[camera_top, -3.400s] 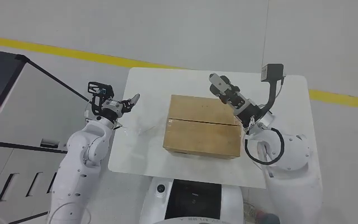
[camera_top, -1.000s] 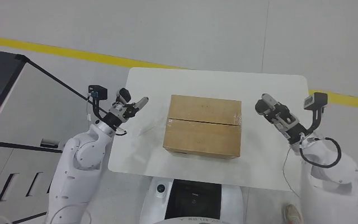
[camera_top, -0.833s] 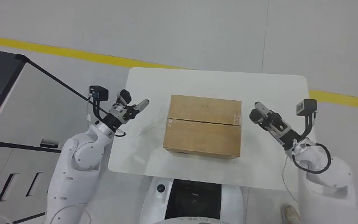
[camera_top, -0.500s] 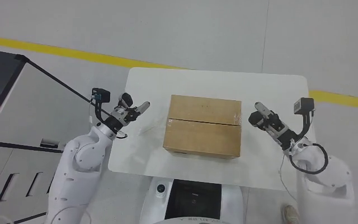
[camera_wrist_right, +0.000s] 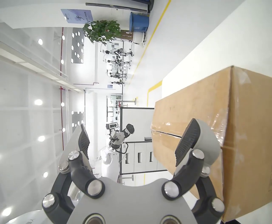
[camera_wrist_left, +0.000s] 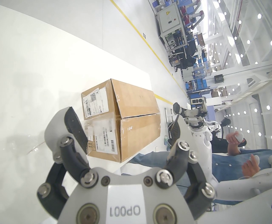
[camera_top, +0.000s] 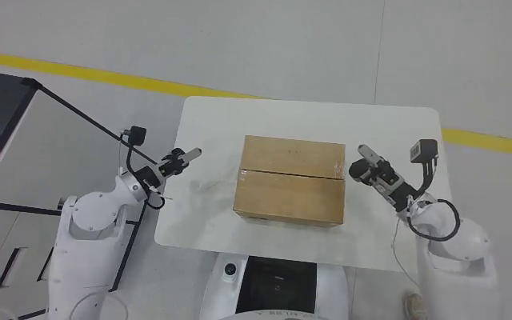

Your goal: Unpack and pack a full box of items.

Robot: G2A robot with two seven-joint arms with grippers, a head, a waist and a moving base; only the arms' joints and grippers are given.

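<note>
White tag point(camera_wrist_left: 124, 210), base of left gripper point(camera_wrist_left: 123, 114), lower centre: a short code is printed, seen upside down.
Labels point(camera_wrist_left: 95, 106), end of box point(camera_wrist_left: 136, 101): barcodes and print too small to be read.
Cabinet point(camera_wrist_left: 170, 19), upper frame: a yellow warning triangle is carried.
Poster point(camera_wrist_right: 77, 14), upper left: illegible.

The top view looks down on the cardboard box point(camera_top: 291, 179) in the middle of the desk point(camera_top: 400, 128). The left wrist view faces the box's labelled end from nearby, the right wrist view its opposite end, closer. All three share the box.
</note>
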